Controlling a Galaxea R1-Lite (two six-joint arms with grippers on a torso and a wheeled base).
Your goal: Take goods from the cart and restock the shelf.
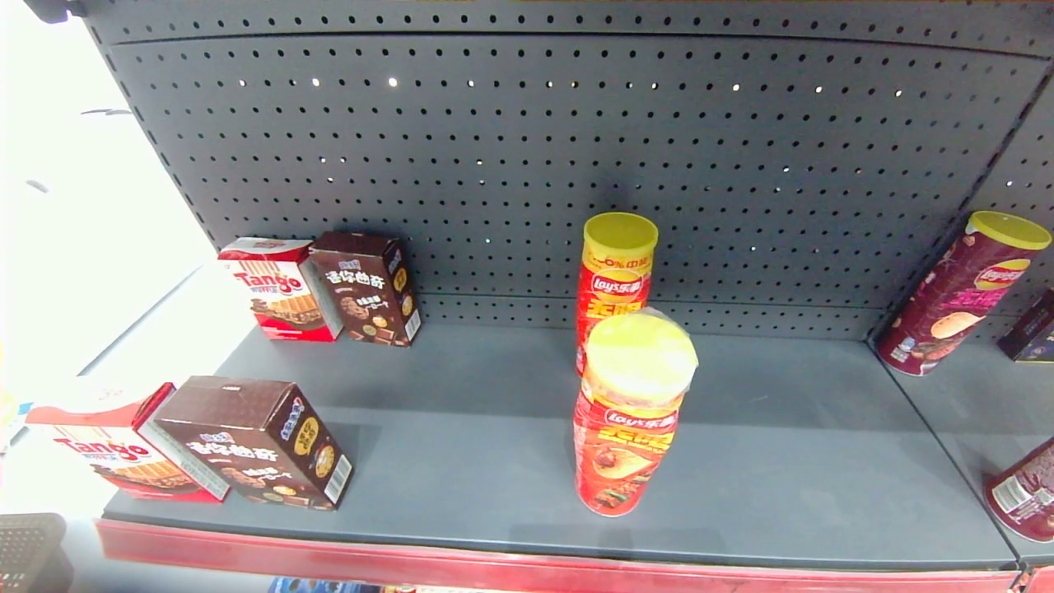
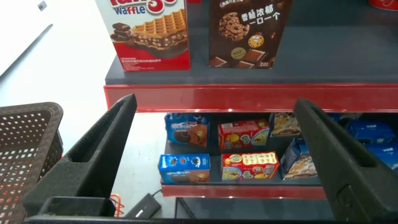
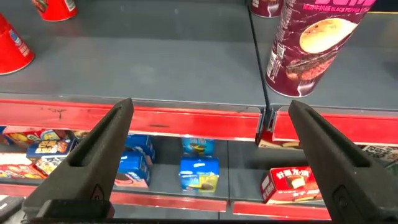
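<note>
Head view: on the grey metal shelf [image 1: 782,461], a red cardboard chip tube with a yellow lid [image 1: 630,412] stands upright just before a matching second tube [image 1: 616,263].

Left wrist view: the left gripper [image 2: 214,102] is spread wide and empty. Beyond its tips sit a red-and-white wafer box [image 2: 149,34] and a brown cookie box [image 2: 249,34].

Right wrist view: the right gripper [image 3: 210,104] is likewise spread and empty. A tall maroon chip tube [image 3: 311,43] stands beyond one finger.

You see the dark grey shelf [image 1: 461,461] across the middle of the head view, with two upright red chip cans with yellow lids at its centre, the front can [image 1: 630,420] overlapping the rear can [image 1: 616,276]. At centre left a red-and-white wafer box [image 1: 276,288] touches a brown cookie box [image 1: 366,288]. A second wafer box [image 1: 107,449] and second cookie box [image 1: 255,441] stand side by side at lower left.
</note>
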